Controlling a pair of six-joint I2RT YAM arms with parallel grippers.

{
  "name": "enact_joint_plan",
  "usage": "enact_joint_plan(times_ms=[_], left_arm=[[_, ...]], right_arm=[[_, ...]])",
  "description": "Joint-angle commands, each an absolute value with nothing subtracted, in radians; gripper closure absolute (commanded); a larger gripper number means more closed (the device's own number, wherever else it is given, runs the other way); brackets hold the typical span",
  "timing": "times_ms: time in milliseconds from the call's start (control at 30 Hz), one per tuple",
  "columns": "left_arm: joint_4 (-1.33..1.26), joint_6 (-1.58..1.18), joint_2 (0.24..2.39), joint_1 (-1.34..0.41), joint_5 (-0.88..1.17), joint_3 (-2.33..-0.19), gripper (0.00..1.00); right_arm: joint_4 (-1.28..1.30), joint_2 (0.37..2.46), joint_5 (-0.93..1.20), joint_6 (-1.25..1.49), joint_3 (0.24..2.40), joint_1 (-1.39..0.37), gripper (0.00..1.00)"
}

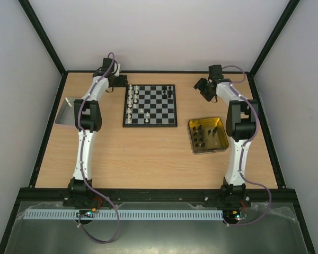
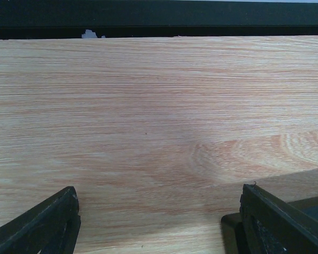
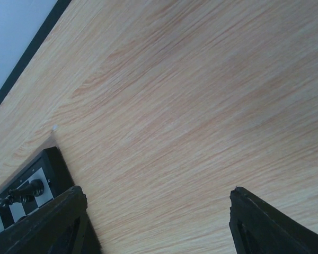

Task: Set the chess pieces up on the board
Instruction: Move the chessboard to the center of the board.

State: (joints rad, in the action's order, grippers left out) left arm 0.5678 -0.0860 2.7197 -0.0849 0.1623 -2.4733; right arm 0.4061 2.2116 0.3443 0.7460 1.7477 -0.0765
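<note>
**Black pieces lie down-frame of the R gripper: R arm's nearer**

Top view: R gripper (image 1: 203, 89) hovers off the board (image 1: 148, 125)'s upper right, jaws wide, nothing held. Its wrist cam shows bare table (image 3: 201, 106) betw. the fingers, with the board's corner at lower left. L gripper (image 1: 118, 80) sits at the board's upper left, also wide & empty. White pieces (image 1: 131, 103) crowd the board's left files. Most black pieces (image 1: 201, 138) wait in the yellow tray (image 1: 191, 138), down-frame from the R gripper and well apart from the L. Of the 2 arms, the next pick looks like the R's.

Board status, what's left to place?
Left end effector, right end effector open, empty. Board has white pieces along left side; black pieces mostly in yellow tray. Nothing blocking.
</note>
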Motion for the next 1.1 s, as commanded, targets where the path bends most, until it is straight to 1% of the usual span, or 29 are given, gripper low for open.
enact_joint_plan(times_ms=[0, 633, 867, 1067], left_arm=[[0.636, -0.086, 2.747, -0.091, 0.185, -2.474, 0.18], [0.674, -0.056, 2.737, -0.097, 0.204, -2.428, 0.21], [0.702, -0.036, 2.737, -0.101, 0.207, -2.416, 0.21], [0.711, -0.025, 2.734, -0.103, 0.205, -2.402, 0.23]], right_arm=[[0.444, 2.259, 0.363, 0.752, 1.809, -0.09, 0.28], [0.49, 2.312, 0.379, 0.757, 1.882, -0.11, 0.29], [0.527, 2.364, 0.399, 0.763, 1.947, -0.116, 0.29], [0.567, 2.423, 0.413, 0.767, 2.008, -0.132, 0.32]])
